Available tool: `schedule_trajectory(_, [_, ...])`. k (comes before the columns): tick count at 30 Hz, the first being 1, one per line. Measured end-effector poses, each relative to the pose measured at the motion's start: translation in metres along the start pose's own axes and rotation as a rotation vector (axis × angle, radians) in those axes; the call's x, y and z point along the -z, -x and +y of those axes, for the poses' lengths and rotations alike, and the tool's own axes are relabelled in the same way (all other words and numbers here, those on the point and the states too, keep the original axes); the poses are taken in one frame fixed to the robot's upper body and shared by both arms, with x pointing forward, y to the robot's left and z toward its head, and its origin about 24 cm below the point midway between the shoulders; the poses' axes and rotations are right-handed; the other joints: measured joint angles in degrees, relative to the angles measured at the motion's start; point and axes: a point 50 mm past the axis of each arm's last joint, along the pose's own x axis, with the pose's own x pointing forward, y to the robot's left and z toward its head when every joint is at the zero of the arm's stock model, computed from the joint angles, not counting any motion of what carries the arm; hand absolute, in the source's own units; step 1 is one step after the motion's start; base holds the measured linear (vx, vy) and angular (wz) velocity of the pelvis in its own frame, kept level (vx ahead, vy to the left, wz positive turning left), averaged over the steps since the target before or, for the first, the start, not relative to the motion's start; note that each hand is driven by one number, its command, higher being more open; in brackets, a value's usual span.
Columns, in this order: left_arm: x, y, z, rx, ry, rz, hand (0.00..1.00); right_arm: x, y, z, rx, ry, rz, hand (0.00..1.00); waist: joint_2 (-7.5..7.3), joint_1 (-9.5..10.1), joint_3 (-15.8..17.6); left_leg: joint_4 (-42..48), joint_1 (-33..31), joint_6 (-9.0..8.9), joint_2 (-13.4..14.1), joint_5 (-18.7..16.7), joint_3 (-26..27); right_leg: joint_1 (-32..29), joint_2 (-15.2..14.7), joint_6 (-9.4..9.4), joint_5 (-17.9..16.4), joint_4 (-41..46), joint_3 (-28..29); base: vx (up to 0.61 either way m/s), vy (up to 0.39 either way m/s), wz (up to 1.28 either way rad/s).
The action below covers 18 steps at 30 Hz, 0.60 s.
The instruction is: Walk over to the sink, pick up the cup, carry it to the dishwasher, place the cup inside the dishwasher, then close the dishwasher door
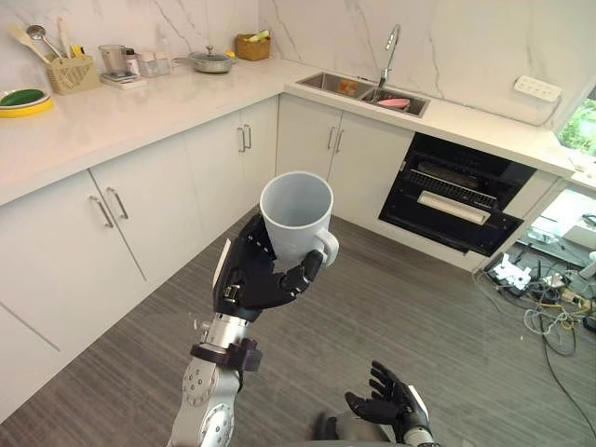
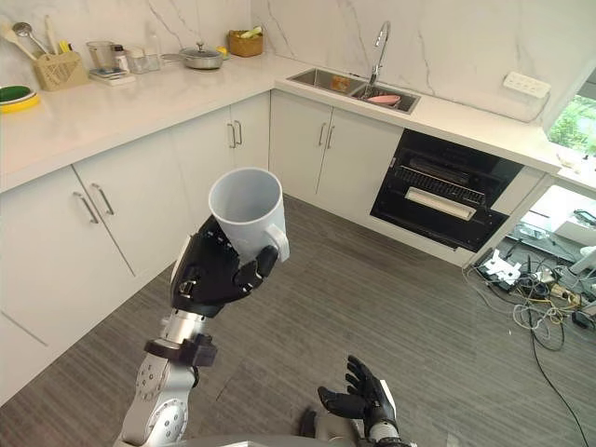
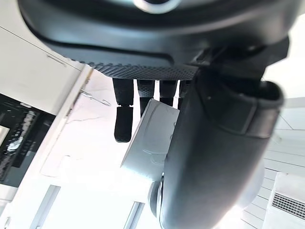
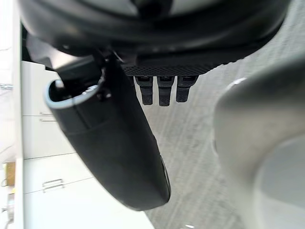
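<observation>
Holding the cup (image 1: 296, 214) up in the air is the left hand (image 1: 261, 275), as we see it from the head: fingers and thumb curl round the cup's lower half. The cup is pale grey and plain, wider at its open rim than at its base. It stands nearly upright, mouth up and nothing inside that we can make out. Its handle (image 1: 326, 247) juts out on the robot's right side, just above the fingertips. The cup hangs over the grey plank floor (image 1: 391, 307), in front of the white cupboards (image 1: 149, 209).

Lower, at the near edge, we find the right hand (image 1: 386, 402), palm facing inward, fingers loosely spread and holding nothing.

Farther off, the sink (image 1: 372, 91) is set in the white table (image 1: 140, 112) under a tap (image 1: 389, 51). The dishwasher (image 1: 456, 200) gapes dark beside it, below the table. Well apart from the cup, a lidded pot (image 1: 212, 61) and a utensil holder (image 1: 72, 73) stand on the table.
</observation>
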Motion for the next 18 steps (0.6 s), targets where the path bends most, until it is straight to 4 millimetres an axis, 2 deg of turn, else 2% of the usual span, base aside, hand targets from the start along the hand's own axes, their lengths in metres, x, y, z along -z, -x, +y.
schedule_trajectory(1, [0.002, 0.002, -0.002, 0.002, 0.010, 0.011, 0.30, -0.003, -0.001, 0.000, 0.004, 0.008, -0.013, 0.90, 0.93, 0.20, -0.3, 2.3, -0.1, -0.21, 1.3, 0.1, -0.4, 0.3, 0.6, -0.20, -2.6, 1.3, -0.2, 0.69, -0.202, -0.03])
schedule_trajectory(2, [0.005, 0.002, -0.007, 0.009, 0.029, 0.015, 0.30, -0.010, -0.003, 0.001, 0.002, 0.022, -0.042, 0.90, 1.90, 0.32, 0.4, 10.2, -2.1, -0.44, 3.5, 0.3, -1.4, 1.2, 1.6, -0.18, -5.8, 3.1, -0.2, 0.55, -0.187, -0.12])
schedule_trajectory(3, [0.007, 0.002, -0.010, 0.013, 0.048, 0.020, 0.30, -0.015, -0.003, 0.000, 0.003, 0.026, -0.063, 0.90, 2.65, 0.34, 0.9, 16.4, -3.9, -0.77, 5.1, 0.7, -2.0, 2.2, 2.3, 0.03, -7.2, 3.3, -0.4, 0.41, -0.170, -0.20])
schedule_trajectory(4, [0.010, 0.002, -0.016, 0.024, 0.074, 0.027, 0.30, -0.024, -0.004, 0.000, 0.007, 0.030, -0.099, 0.90, 3.91, 0.41, 1.6, 29.8, -8.9, -0.19, 8.7, 5.2, -3.8, 4.3, 4.3, -0.48, -9.5, 3.5, -0.2, 0.48, -0.161, -0.40])
schedule_trajectory(5, [0.013, 0.004, -0.020, 0.028, 0.087, 0.039, 0.30, -0.029, -0.002, 0.000, 0.010, 0.035, -0.124, 0.90, 4.32, 0.69, 1.9, 42.1, -13.9, 0.96, 12.4, 14.3, -5.2, 6.9, 6.4, -1.61, -11.7, 2.8, 0.7, 0.48, -0.136, -0.49])
schedule_trajectory(6, [0.015, 0.005, -0.022, 0.034, 0.094, 0.048, 0.30, -0.031, -0.002, -0.001, 0.014, 0.037, -0.136, 0.90, 4.76, 0.75, 1.9, 46.4, -15.9, 0.73, 13.9, 15.1, -5.7, 8.5, 7.5, -1.90, -12.6, 2.2, 1.2, 0.61, -0.125, -0.53])
schedule_trajectory(7, [0.019, 0.006, -0.025, 0.048, 0.100, 0.065, 0.30, -0.035, -0.001, -0.001, 0.025, 0.035, -0.153, 0.90, 4.86, 0.68, 2.1, 51.4, -19.8, 1.04, 15.8, 13.9, -6.3, 11.8, 8.7, -2.25, -14.1, 0.8, 2.2, 0.49, -0.052, -0.48])
schedule_trajectory(8, [0.022, 0.007, -0.026, 0.052, 0.106, 0.078, 0.30, -0.039, -0.001, -0.003, 0.041, 0.031, -0.173, 0.90, 4.59, 0.70, 2.1, 51.8, -23.7, 2.17, 16.2, 11.7, -6.1, 14.5, 9.1, -2.54, -15.0, -1.2, 3.3, 0.48, -0.044, -0.50])
schedule_trajectory(9, [0.022, 0.007, -0.026, 0.051, 0.106, 0.081, 0.30, -0.043, -0.001, -0.004, 0.046, 0.037, -0.185, 0.90, 4.44, 0.93, 1.9, 50.6, -25.6, 2.98, 16.1, 10.4, -5.6, 15.8, 9.2, -2.57, -15.3, -2.2, 4.2, 0.46, -0.012, -0.68])
schedule_trajectory(11, [0.022, 0.006, -0.025, 0.040, 0.099, 0.076, 0.30, -0.056, 0.000, -0.008, 0.045, 0.035, -0.242, 0.90, 4.39, 2.86, 1.8, 39.6, -31.6, 4.21, 14.5, 6.3, -2.8, 19.4, 9.1, -2.68, -15.8, -6.1, 8.7, 0.49, 0.047, -0.84])
schedule_trajectory(12, [0.021, 0.006, -0.024, 0.035, 0.095, 0.075, 0.30, -0.060, 0.000, -0.008, 0.041, 0.036, -0.255, 0.90, 4.25, 3.31, 1.8, 35.3, -32.7, 4.15, 13.5, 6.1, -2.8, 20.4, 8.9, -2.40, -16.0, -7.1, 9.9, 0.54, 0.125, -0.88])
schedule_trajectory(13, [0.021, 0.006, -0.023, 0.017, 0.092, 0.074, 0.30, -0.066, 0.000, -0.007, 0.033, 0.036, -0.278, 0.90, 3.70, 4.27, 1.4, 25.5, -34.5, 3.67, 11.0, 6.4, -3.2, 21.5, 8.1, -1.82, -16.9, -8.2, 12.3, 0.45, 0.142, -0.75])
schedule_trajectory(14, [0.020, 0.006, -0.022, 0.006, 0.091, 0.073, 0.30, -0.069, -0.001, -0.006, 0.028, 0.040, -0.290, 0.90, 3.48, 4.77, 1.3, 21.0, -35.3, 3.19, 9.8, 7.0, -3.7, 22.0, 7.6, -1.38, -17.6, -8.5, 13.6, 0.56, 0.223, -0.99])
schedule_trajectory(15, [0.018, 0.005, -0.021, -0.014, 0.082, 0.066, 0.30, -0.075, -0.004, -0.004, 0.015, 0.045, -0.311, 0.90, 3.35, 5.35, 1.2, 13.3, -37.1, 2.60, 7.6, 9.9, -5.3, 23.1, 7.0, -0.20, -19.0, -8.7, 15.8, 0.56, 0.280, -0.88])
schedule_trajectory(16, [0.016, 0.005, -0.018, -0.029, 0.073, 0.065, 0.30, -0.076, -0.005, -0.003, 0.008, 0.050, -0.314, 0.90, 2.93, 5.69, 0.9, 11.0, -37.9, 2.64, 6.2, 14.6, -6.2, 23.9, 6.2, 1.49, -20.1, -8.5, 17.4, 0.58, 0.309, -0.99])
schedule_trajectory(17, [0.015, 0.009, -0.015, -0.049, 0.066, 0.071, 0.30, -0.073, -0.004, -0.001, 0.003, 0.048, -0.305, 0.90, 2.27, 6.23, -0.7, 10.0, -37.4, 4.11, 4.6, 19.5, -6.3, 25.0, 5.1, 2.75, -21.3, -8.3, 19.5, 0.83, 0.412, -0.75])
schedule_trajectory(18, [0.015, 0.014, -0.008, -0.080, 0.049, 0.087, 0.30, -0.066, -0.006, 0.006, -0.014, 0.025, -0.279, 0.90, 0.10, 5.45, -3.1, 12.1, -36.7, 6.09, 3.1, 18.0, -5.0, 25.5, 2.4, 3.32, -21.9, -7.8, 21.5, 0.74, 0.357, -0.53])
